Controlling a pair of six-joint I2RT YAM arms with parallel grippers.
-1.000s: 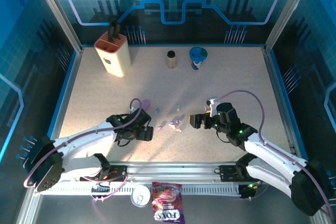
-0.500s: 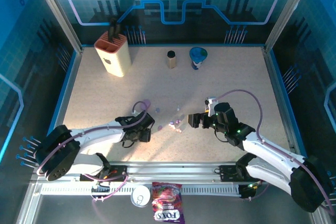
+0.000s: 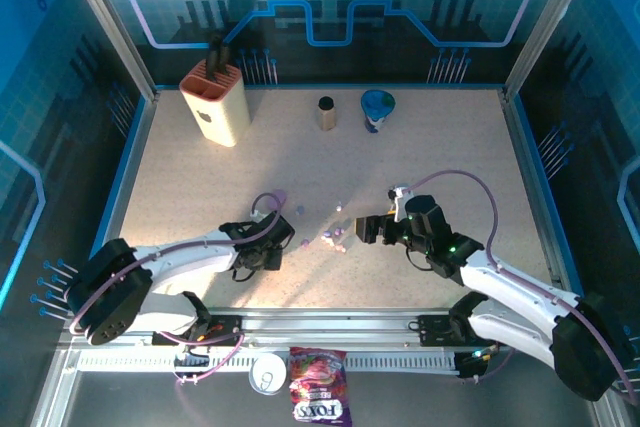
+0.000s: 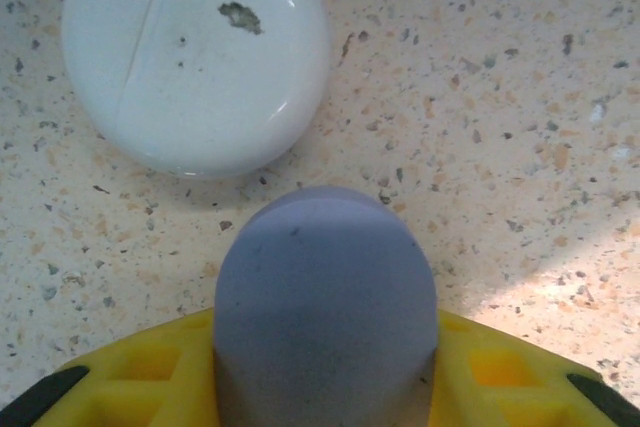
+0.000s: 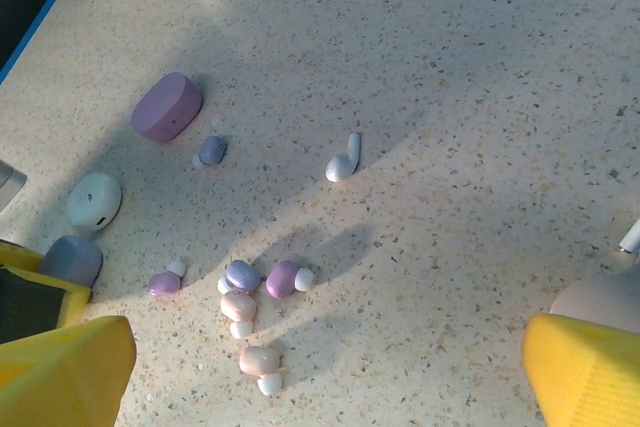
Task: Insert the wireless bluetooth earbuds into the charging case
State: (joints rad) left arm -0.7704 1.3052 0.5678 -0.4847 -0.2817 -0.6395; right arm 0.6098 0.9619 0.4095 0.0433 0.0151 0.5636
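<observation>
The speckled beige tabletop (image 3: 200, 187) lies inside a blue-rimmed enclosure with aluminium posts and a blue printed backdrop, and light falls brightest on its left half. Along the back edge stand a cream and orange knife block (image 3: 213, 102), a small brown cylinder (image 3: 326, 112) and a blue cup (image 3: 377, 109). Near the front, the left gripper (image 3: 277, 245) has its yellow fingers drawn in against both sides of a grey-lavender case (image 4: 325, 307). A white case (image 4: 195, 52) rests on the table just beyond it, and a pink case (image 5: 166, 106) lies further back. To the right of these, the earbuds (image 5: 240, 292) are loose on the table between the 2 grippers: 5 pink and purple ones are clustered together, with 1 white and 1 lavender set apart behind them. The right gripper (image 3: 368, 230) hangs low just right of the cluster, its fingers spread wide and holding nothing. On the front ledge lie a round tin (image 3: 268, 374) and a candy bag (image 3: 317, 397).
</observation>
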